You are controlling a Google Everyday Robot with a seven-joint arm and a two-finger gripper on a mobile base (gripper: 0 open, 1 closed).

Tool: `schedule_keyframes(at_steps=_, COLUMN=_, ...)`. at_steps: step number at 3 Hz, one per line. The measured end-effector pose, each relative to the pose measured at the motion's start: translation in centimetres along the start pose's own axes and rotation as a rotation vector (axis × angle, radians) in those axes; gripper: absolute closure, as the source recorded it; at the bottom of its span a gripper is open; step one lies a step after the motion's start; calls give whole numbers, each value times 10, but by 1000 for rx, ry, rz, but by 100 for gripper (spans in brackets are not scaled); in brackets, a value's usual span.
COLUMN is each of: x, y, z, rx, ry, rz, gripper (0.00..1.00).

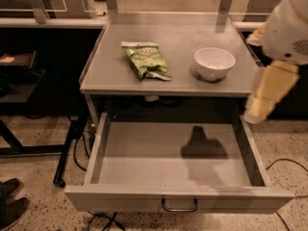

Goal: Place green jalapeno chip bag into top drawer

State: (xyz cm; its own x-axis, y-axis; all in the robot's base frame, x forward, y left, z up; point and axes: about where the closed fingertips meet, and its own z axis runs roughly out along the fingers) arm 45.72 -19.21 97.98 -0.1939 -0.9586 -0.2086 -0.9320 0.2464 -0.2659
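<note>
The green jalapeno chip bag (147, 60) lies flat on the grey tabletop (106, 76), left of a white bowl (214, 63). The top drawer (98, 148) is pulled out below the tabletop; its grey floor holds nothing but a shadow, and its dark handle (179, 207) faces the front. My gripper (256, 113) hangs at the right edge of the view, pale yellow under the white arm. It is beside the table's right front corner, above the drawer's right wall and well right of the bag. It holds nothing that I can see.
Raised rails and two posts border the tabletop's back and sides. Cables (79, 148) and a dark stand leg lie on the speckled floor to the left. A person's shoes (12, 201) are at the bottom left. Other tables stand behind.
</note>
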Motion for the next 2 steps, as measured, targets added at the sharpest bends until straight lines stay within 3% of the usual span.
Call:
schedule_keyframes(at_steps=1, x=-54, y=-18, z=7, rx=27, ry=-8, rz=-68, gripper=0)
schedule_keyframes(at_steps=2, x=-54, y=-19, z=7, rx=27, ry=-8, rz=-69, gripper=0)
